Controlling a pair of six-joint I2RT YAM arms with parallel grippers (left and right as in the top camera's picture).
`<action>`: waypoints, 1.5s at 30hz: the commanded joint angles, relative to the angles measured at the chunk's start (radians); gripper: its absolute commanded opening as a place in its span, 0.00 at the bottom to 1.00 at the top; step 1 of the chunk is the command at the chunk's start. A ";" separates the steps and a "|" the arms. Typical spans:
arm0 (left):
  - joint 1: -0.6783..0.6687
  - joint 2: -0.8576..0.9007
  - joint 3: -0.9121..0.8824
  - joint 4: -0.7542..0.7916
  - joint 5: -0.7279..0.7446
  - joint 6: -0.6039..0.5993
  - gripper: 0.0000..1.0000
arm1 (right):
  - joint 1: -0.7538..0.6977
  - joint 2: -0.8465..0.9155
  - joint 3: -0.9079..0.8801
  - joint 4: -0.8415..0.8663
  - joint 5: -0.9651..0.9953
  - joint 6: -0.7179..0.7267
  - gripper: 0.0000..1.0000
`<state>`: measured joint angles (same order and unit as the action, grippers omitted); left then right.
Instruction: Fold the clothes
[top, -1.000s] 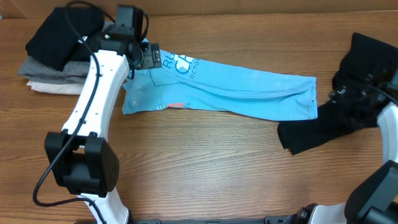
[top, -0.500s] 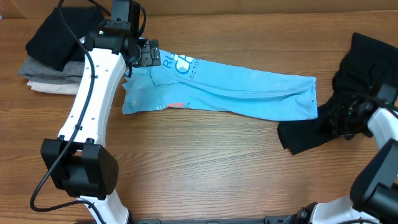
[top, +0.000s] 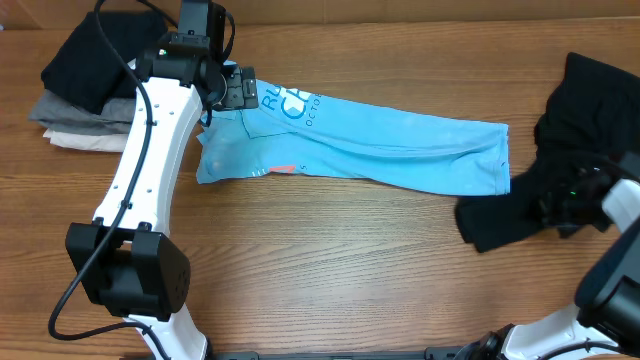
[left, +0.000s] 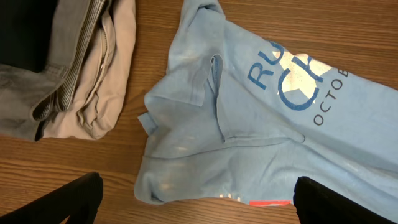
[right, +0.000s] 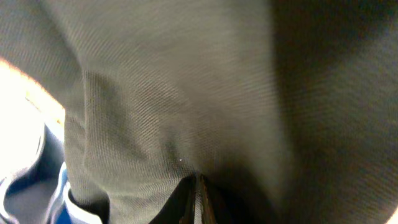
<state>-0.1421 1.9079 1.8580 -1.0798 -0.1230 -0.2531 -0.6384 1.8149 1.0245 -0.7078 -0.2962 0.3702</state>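
The light blue T-shirt (top: 390, 145) lies stretched across the table's middle, its lettering at the left end. My left gripper (top: 243, 92) hovers open over that end. In the left wrist view its fingers straddle the T-shirt (left: 261, 124), and the gripper (left: 196, 193) holds nothing. The loose black garment (top: 585, 100) lies bunched at the right, with a flap (top: 490, 222) reaching toward the T-shirt's right edge. My right gripper (top: 555, 205) is shut on this black cloth. In the right wrist view the dark fabric (right: 186, 81) fills the frame and is pinched at the gripper (right: 198, 186).
A neat pile of black, grey and beige garments (top: 85, 90) sits at the far left, its beige and grey layers (left: 81, 74) just left of the T-shirt. Bare wooden tabletop (top: 350, 270) spreads along the front.
My right gripper has shut on the black garment and moved toward the front, dragging the flap slightly right. The left arm shifted a little earlier and now holds still, open.
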 joint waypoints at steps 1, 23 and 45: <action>0.008 -0.011 0.016 -0.009 0.011 0.023 1.00 | -0.097 0.009 -0.009 0.000 0.105 0.019 0.08; 0.008 -0.011 0.016 -0.027 0.012 0.052 1.00 | 0.027 -0.050 0.390 -0.241 -0.257 -0.458 0.87; 0.008 -0.011 0.016 -0.046 0.012 0.100 1.00 | 0.318 0.206 0.388 -0.224 -0.018 -0.404 0.85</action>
<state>-0.1421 1.9079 1.8580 -1.1240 -0.1196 -0.1799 -0.3195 2.0068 1.4044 -0.9237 -0.3290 -0.0265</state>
